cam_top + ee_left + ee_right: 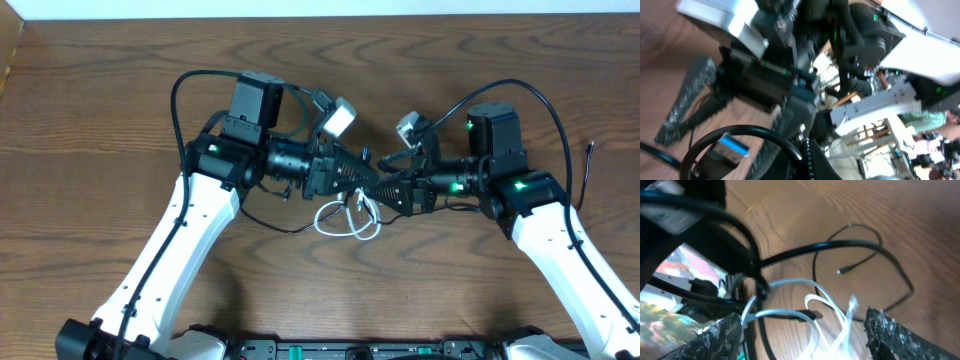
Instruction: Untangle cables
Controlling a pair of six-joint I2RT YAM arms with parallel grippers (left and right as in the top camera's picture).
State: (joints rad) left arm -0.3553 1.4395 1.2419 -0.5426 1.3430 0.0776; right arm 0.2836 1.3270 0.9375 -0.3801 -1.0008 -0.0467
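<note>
Two cords tangled above the surface, right arm best placed to reach them.
The white cord point(345, 218) hangs in loops crossed with a black cord point(860, 226), just on the robot's side of where both arms' tips meet over the wooden surface point(100, 100). The right fingers point(802, 317) are spread wide and empty, straddling the white loops. The left fingers point(365, 183) hover alongside; they are closed.
</note>
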